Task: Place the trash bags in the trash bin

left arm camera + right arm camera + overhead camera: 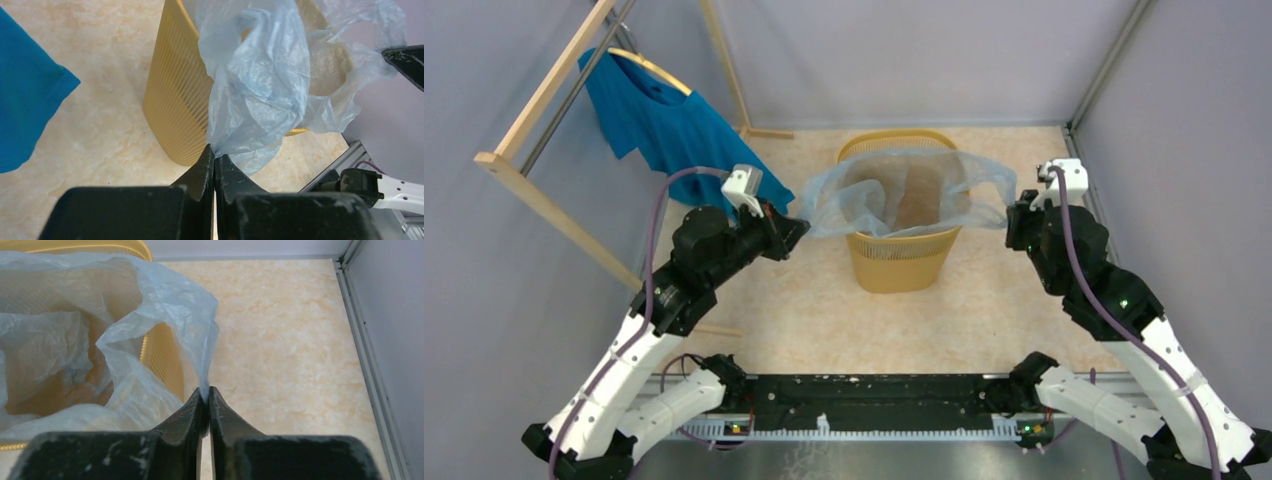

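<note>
Over the trash bin (902, 262), the trash bag (879, 195) hangs stretched, held at 2 points — the left gripper (215, 161) pinched shut on 1 edge, the right gripper (206, 394) clamped on the opposite edge. Spreading its mouth across the rim looks to be the step in hand; next, both edges likely need lowering around that rim — evenly. How deep the film sags inside is unclear.

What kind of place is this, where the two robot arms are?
Probably a robotics lab test cell staged like a home corner: plain grey panel walls on metal framing, a wooden clothes rack with a blue T-shirt, and a yellow mesh wastebasket.
</note>
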You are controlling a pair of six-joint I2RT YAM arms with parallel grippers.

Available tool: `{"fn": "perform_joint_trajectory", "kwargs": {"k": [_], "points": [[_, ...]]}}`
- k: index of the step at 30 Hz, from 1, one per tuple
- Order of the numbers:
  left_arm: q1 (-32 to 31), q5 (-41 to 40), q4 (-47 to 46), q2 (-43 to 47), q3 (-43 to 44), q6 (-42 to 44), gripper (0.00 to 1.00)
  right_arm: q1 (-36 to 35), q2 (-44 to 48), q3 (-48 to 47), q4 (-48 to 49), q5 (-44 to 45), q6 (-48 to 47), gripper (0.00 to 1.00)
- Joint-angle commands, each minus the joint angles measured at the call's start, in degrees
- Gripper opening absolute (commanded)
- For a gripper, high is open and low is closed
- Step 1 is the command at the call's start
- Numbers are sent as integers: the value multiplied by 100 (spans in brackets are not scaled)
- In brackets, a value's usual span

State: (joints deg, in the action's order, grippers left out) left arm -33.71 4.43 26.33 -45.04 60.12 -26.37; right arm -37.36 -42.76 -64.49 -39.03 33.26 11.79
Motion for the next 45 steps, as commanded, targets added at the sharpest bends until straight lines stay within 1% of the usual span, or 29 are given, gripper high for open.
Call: {"fn": "perform_joint_trajectory", "kwargs": {"k": [1, 3, 6, 8, 12, 15, 18, 21, 25, 28, 30, 31, 33, 35, 36, 38, 39, 40, 41, 42, 43, 45], "points": [[22, 75, -50, 39, -162, -163, 2, -11, -2, -138, 41, -369, 505, 16], [23, 128, -88, 42, -203, -193, 2, -15, -27, -112, 95, -780, 864, 28], [18, 205, -166, 69, -258, -208, 2, -12, -45, -23, 141, -1155, 1682, 47], [18, 233, -188, 74, -264, -196, 2, -15, -8, 97, 299, -1265, 2196, 55], [22, 320, -188, 57, -272, -149, 2, -11, 169, 307, 656, -1128, 3160, 69], [23, 391, -191, 54, -281, -140, 2, -16, 214, 352, 716, -1031, 3709, 73], [23, 426, -218, 63, -289, -148, 2, -10, 188, 331, 874, -1166, 3915, 77], [17, 433, -253, 97, -323, -166, 1, -9, 98, 120, 943, -1429, 3670, 80], [23, 466, -286, 88, -343, -175, 1, -11, -22, -343, 647, -1682, 3453, 82], [21, 515, -345, 9, -343, -167, 1, -16, -15, -162, 887, -2036, 3562, 83], [18, 556, -352, -53, -322, -167, 1, -16, -91, -71, 992, -1976, 3575, 83], [21, 574, -354, -76, -305, -173, 1, -12, -145, -79, 971, -1827, 3577, 82], [23, 583, -350, -93, -276, -191, 1, -12, -243, -67, 995, -1417, 3368, 72], [18, 522, -314, -93, -224, -218, 1, -14, -362, -86, 889, -1035, 3274, 69], [19, 505, -260, -103, -194, -246, 1, -16, -424, -93, 891, -916, 3205, 65], [23, 542, -215, -111, -174, -303, 2, -16, -486, -65, 1011, -872, 3051, 45], [23, 545, -212, -112, -182, -352, 4, -16, -503, -82, 1049, -874, 3004, 32], [23, 538, -208, -127, -192, -413, 8, -13, -509, -112, 1094, -889, 2939, 19], [23, 529, -202, -142, -193, -484, 14, -8, -496, -158, 1102, -930, 2888, 10], [23, 528, -190, -166, -175, -599, 24, -8, -482, -193, 1109, -1005, 2856, 2], [23, 578, -183, -196, -156, -706, 33, -8, -453, -223, 1126, -1070, 2817, 0], [22, 794, -341, -259, -162, -837, 53, -10, -400, -229, 1176, -1239, 2725, 0]]}}
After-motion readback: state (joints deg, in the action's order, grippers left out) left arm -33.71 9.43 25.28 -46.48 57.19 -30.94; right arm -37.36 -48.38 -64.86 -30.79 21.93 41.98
